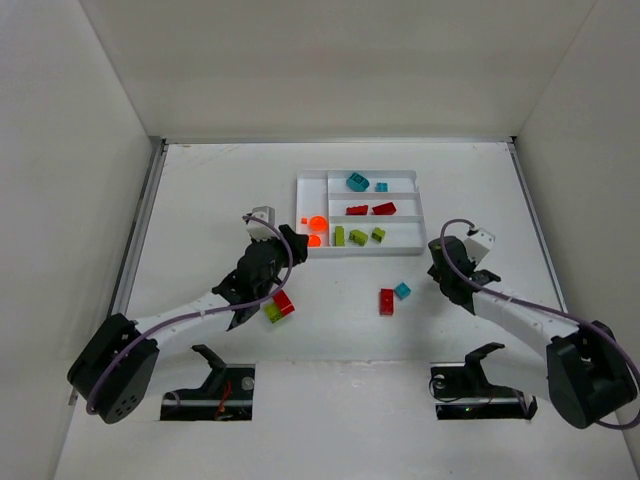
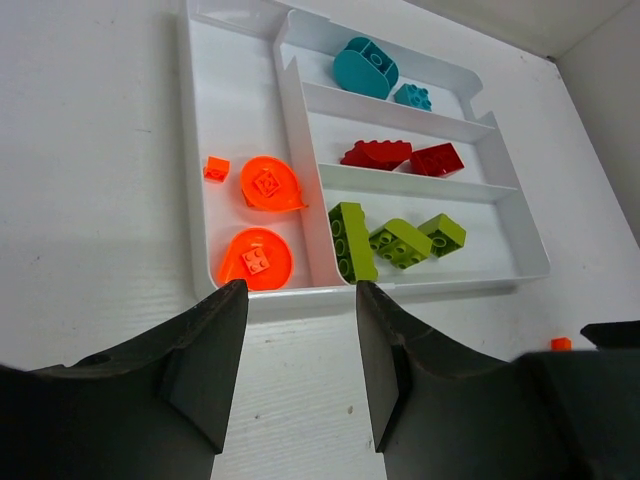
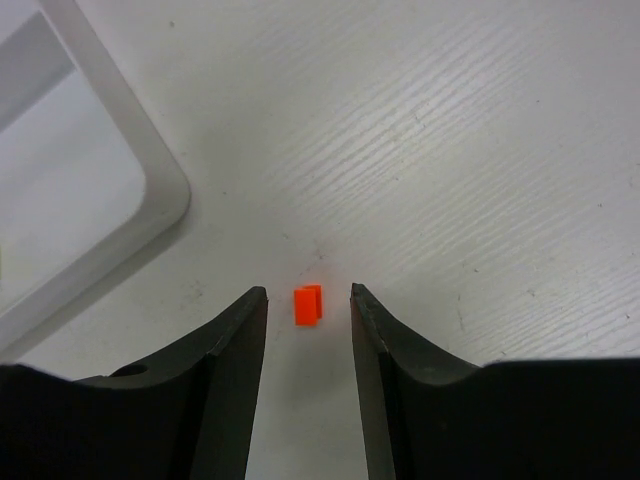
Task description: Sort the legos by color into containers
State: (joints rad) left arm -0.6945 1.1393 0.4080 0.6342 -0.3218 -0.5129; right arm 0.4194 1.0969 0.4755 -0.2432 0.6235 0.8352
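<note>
At the far middle of the table (image 1: 210,200), the white tray (image 2: 230,100) is holding 2 teal legos (image 2: 365,67) in its far slot, 2 red legos (image 2: 377,154) in the middle slot, 3 lime legos (image 2: 351,240) in the near slot and 3 orange pieces (image 2: 268,184) in the narrow left section. The left gripper (image 2: 300,298) is hovering at the tray's near-left corner, jaws standing apart with nothing between them. The right gripper (image 3: 308,292) is straddling a tiny orange piece (image 3: 308,307) that is lying on the table, its jaws parted and seemingly not touching it. Between the arms, a red brick (image 1: 386,301) and a teal brick (image 1: 402,290) are lying loose.
</note>
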